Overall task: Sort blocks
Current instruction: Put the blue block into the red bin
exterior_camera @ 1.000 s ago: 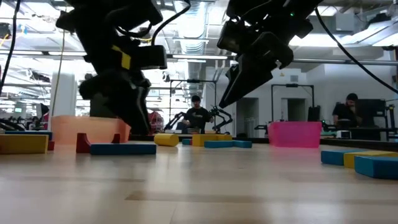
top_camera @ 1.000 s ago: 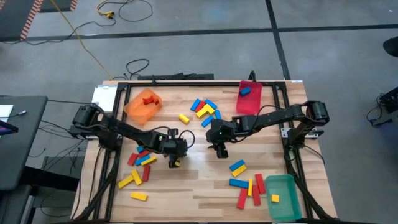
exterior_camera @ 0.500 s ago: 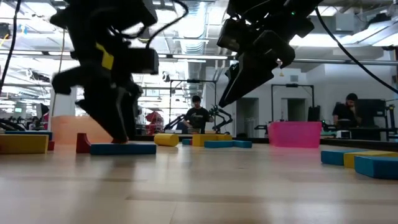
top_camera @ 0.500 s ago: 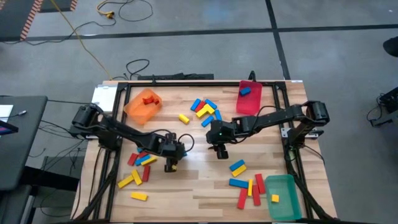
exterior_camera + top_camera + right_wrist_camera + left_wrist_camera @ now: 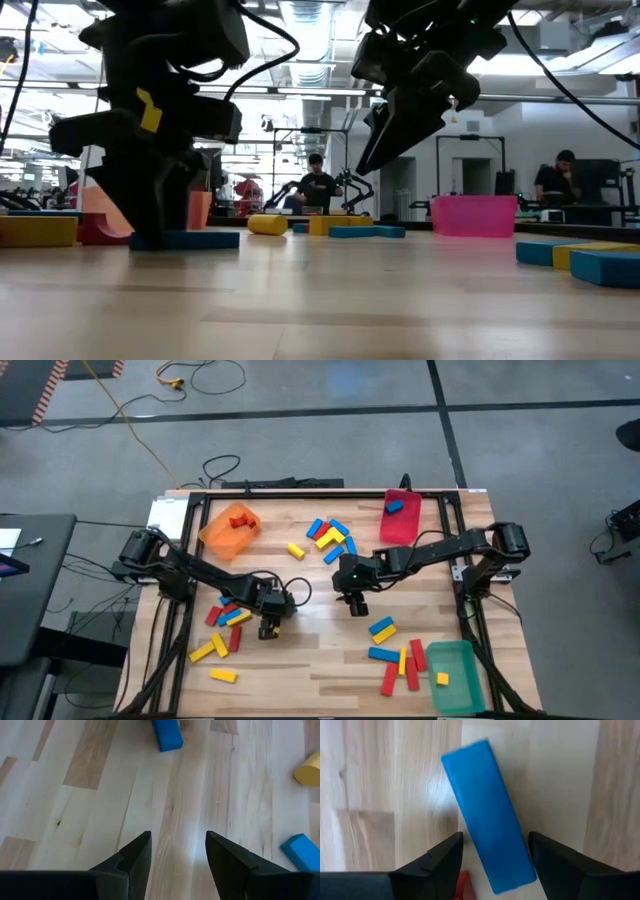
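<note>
high view: the left gripper (image 5: 267, 628) sits low over the table (image 5: 310, 660) beside a cluster of red, blue and yellow blocks (image 5: 226, 616); the right gripper (image 5: 355, 603) hangs mid-table, nothing under it. orange bin (image 5: 230, 527), red bin (image 5: 400, 517) and green bin (image 5: 452, 675) ring the work area, and more blocks lie scattered

low view: the left gripper is down at a blue block (image 5: 185, 239) lying flat on the wood; the right one is raised clear

left wrist view: fingers (image 5: 442, 857) spread, unclenched, straddling the blue block (image 5: 487, 842), which lies skewed between them and is not gripped. risk: closing on that slant could twist it or squeeze it out; a red block (image 5: 463, 881) at the finger edge may get pinched too

right wrist view: fingers (image 5: 135, 852) apart and empty over bare wood, the same blue block (image 5: 167, 734) ahead; idle, little risk unless the left arm swings its way
</note>
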Available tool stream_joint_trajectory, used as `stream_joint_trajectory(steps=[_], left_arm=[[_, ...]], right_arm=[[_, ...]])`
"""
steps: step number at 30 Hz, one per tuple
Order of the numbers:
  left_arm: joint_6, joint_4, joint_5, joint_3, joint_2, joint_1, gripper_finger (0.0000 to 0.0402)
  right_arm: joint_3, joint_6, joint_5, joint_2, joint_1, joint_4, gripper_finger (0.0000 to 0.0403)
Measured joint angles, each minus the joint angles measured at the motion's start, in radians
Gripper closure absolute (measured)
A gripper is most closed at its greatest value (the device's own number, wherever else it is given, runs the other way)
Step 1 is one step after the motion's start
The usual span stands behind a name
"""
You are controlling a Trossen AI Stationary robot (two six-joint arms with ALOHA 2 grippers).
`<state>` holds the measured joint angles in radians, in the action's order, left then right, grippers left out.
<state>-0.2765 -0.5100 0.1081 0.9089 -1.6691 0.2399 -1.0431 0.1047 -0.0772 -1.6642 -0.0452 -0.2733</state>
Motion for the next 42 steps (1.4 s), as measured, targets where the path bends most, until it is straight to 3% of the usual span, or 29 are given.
stream_joint_trajectory(steps=[13, 23, 30, 42], left_arm=[[-0.089, -0.033, 0.038, 0.001, 0.0, 0.033, 0.0184], [-0.025, -0.02, 0.076, 0.001, 0.0, 0.032, 0.0281], [0.075, 0.066, 0.075, 0.0, -0.003, -0.002, 0.0282], [0.246, 0.374, -0.28, 0.0, -0.003, -0.133, 0.0279]], right_arm=[[0.0, 0.0, 0.0, 0.0, 0.0, -0.002, 0.0203], [0.0, 0.035, 0.001, 0.0, -0.041, 0.003, 0.0203], [0.0, 0.128, 0.08, 0.0, -0.14, 0.036, 0.0203], [0.0, 0.281, 0.476, 0.0, -0.351, 0.053, 0.0203]])
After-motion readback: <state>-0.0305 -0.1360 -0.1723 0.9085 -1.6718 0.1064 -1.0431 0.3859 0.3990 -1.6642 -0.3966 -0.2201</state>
